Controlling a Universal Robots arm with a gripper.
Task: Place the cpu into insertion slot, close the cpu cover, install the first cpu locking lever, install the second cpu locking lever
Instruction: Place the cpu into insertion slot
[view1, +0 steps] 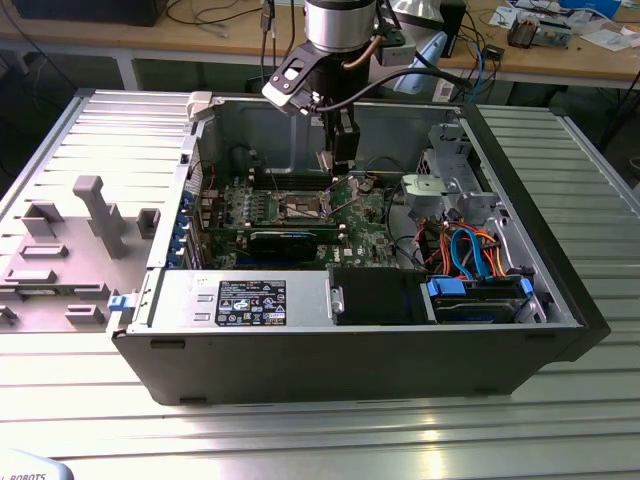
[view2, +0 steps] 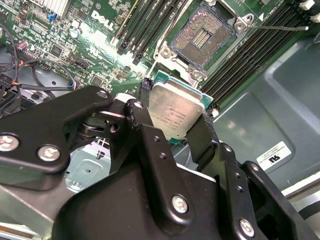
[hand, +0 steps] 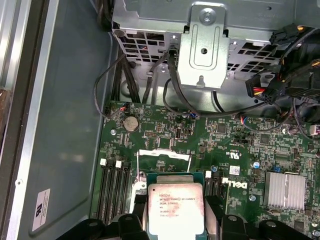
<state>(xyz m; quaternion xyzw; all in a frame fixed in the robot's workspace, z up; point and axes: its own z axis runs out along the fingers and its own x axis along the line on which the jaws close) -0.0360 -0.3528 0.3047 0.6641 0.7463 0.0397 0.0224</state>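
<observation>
My gripper (view1: 335, 168) hangs inside the open computer case, just above the green motherboard (view1: 365, 215). It is shut on the cpu (view2: 175, 112), a flat square chip with a silver-grey top and green edge, clamped by two black fingers (view2: 202, 135) on opposite sides. The cpu (hand: 176, 207) is level and held in the air. The insertion slot (view2: 202, 37) lies uncovered a short way beyond it, its dark centre and gold contacts exposed. A thin metal locking lever (view2: 280, 28) sticks out sideways from the slot. A silvery frame edge (hand: 162, 152) shows just beyond the cpu.
Long black memory slots (view2: 150, 30) flank the socket. A black card (view1: 285, 240) lies in front of it, a metal drive cage (view1: 445, 185) with cables (view1: 470, 250) to the exterior view's right, and the power supply (view1: 240, 300) nearest the camera. The case walls rise all around.
</observation>
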